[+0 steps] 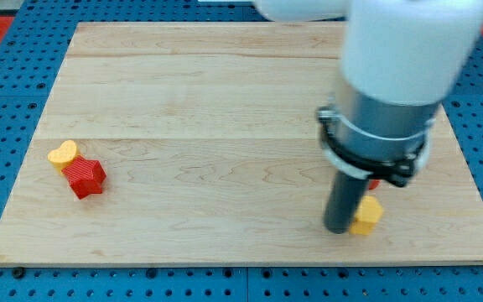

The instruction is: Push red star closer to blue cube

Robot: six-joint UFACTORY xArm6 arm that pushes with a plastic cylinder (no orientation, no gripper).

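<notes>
The red star [85, 177] lies near the left edge of the wooden board [225, 92], touching a yellow heart-shaped block [63, 154] just above and to its left. No blue cube shows; the arm's body may hide it. My tip [340, 228] rests on the board at the lower right, far to the right of the red star. It stands right next to a yellow block [366, 215] on its right.
A sliver of another red block [373, 184] peeks out from behind the arm, just above the yellow block. The arm's large white and grey body [392, 75] covers the board's upper right. A blue pegboard [7, 126] surrounds the board.
</notes>
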